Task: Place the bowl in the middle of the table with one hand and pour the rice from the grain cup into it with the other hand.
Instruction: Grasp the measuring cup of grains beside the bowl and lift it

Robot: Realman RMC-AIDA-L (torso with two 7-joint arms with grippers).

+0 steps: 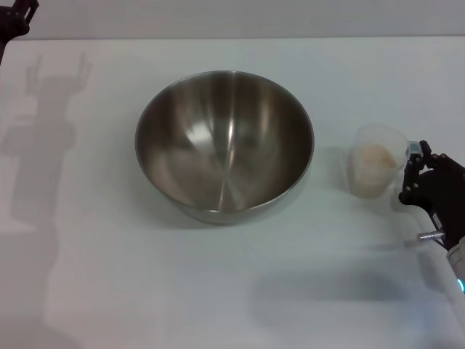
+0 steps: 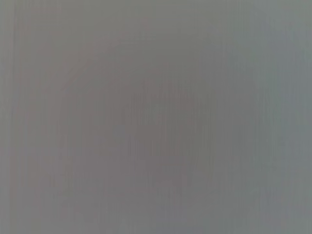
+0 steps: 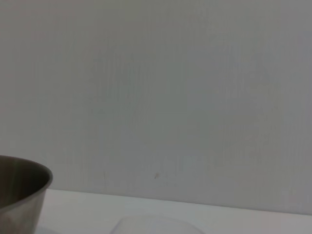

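One bowl (image 1: 224,145), round brushed stainless steel with a shiny empty interior, is sitting upright at the middle of the white bench (image 1: 145,291). Off to its right, well apart, the grain cup (image 1: 376,161), clear frosted plastic, is standing upright holding pale beige rice (image 1: 370,161). Right tool (image 1: 420,174), black, is sitting just beside the cup's right side; whether it is clenched I cannot tell. Left tool (image 1: 16,18) is hanging parked at the far left corner, grip open. Right wrist view is showing the bowl's outer wall (image 3: 22,195) and the cup's rim (image 3: 156,225) against a plain wall (image 3: 170,97); left wrist view is showing only featureless grey.
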